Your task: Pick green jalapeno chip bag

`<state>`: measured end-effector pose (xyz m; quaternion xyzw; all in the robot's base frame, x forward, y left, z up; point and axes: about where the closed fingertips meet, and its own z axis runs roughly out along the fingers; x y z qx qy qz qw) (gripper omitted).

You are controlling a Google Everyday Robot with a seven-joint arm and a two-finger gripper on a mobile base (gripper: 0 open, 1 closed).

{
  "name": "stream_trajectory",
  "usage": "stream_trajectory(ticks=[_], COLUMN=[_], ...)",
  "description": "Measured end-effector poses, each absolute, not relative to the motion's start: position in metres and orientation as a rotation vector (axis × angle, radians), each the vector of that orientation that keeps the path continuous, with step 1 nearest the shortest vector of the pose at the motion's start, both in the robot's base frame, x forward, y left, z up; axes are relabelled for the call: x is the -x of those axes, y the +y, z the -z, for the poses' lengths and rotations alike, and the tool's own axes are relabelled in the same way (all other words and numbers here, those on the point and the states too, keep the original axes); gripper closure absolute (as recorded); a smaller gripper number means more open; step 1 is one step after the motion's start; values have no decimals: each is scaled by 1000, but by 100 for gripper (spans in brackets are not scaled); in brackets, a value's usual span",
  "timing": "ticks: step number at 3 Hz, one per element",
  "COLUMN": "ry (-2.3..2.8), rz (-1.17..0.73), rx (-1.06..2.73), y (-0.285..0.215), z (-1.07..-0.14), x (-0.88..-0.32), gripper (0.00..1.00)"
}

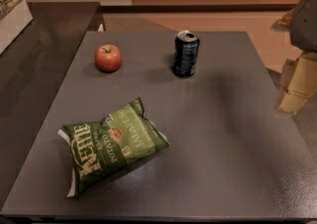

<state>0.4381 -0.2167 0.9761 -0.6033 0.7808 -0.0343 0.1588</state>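
Note:
The green jalapeno chip bag (111, 143) lies flat on the grey table (223, 134) at the front left, puffed and crinkly, with white "KETTLE" lettering and a small red round logo. My gripper (297, 86) hangs at the right edge of the view, beyond the table's right side and well apart from the bag. It holds nothing that I can see, and part of it is cut off by the frame.
A red apple (108, 58) sits at the back left of the table. A dark blue soda can (186, 53) stands upright at the back middle. A dark counter (34, 54) adjoins the table on the left, with a white box (11, 17) on it.

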Motion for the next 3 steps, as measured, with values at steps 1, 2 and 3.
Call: stream_trajectory(ticks=[1, 2, 3], ry=[2232, 2219, 2119], rz=[98, 69, 8], rx=[1725, 1733, 1810], y=[-217, -213, -186], z=[-976, -979, -982], x=[-438, -438, -433], gripper=[0, 0, 0])
